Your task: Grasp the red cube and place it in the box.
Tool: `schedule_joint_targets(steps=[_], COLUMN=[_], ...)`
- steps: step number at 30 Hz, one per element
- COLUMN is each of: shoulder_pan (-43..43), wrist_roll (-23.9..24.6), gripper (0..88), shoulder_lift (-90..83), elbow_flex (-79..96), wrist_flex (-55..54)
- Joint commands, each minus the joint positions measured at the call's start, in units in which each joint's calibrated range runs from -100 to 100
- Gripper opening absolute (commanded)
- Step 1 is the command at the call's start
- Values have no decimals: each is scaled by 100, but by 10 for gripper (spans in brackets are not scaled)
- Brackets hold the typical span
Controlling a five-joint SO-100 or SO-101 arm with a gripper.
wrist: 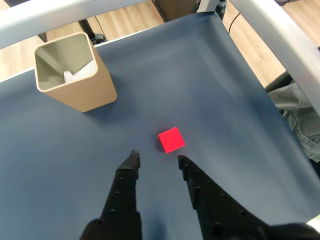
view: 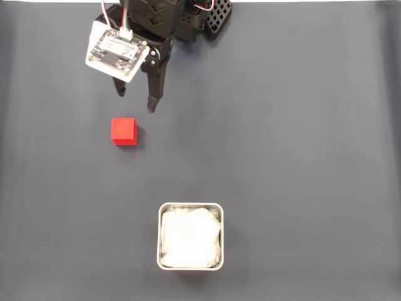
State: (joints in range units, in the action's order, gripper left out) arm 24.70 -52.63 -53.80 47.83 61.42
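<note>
The red cube (view: 124, 131) lies on the dark grey mat, left of centre in the fixed view. In the wrist view the red cube (wrist: 171, 139) sits just beyond my fingertips, slightly right of the gap. My gripper (view: 135, 101) hangs short of the cube, open, with nothing between its black fingers (wrist: 131, 162). The gripper (wrist: 157, 159) has both tips clear of the cube. The box (view: 190, 236) stands near the front edge, lined with white wrinkly paper. In the wrist view the box (wrist: 75, 72) is at the upper left, well away from the cube.
The dark mat (view: 301, 138) covers the whole table. A white circuit board (view: 117, 52) rides on my arm. In the wrist view a grey metal frame (wrist: 280, 45) runs along the mat's edges, with wooden floor beyond and grey cloth (wrist: 302, 120) at the right.
</note>
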Motion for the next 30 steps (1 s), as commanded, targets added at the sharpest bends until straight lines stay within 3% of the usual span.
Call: schedule_joint_targets(steps=[1, 30], shoulder_pan=[122, 463], wrist_roll=[-83, -327], gripper=[211, 344], shoulder_lift=[68, 848], elbow_flex=[35, 1586], wrist_flex=[-297, -2510])
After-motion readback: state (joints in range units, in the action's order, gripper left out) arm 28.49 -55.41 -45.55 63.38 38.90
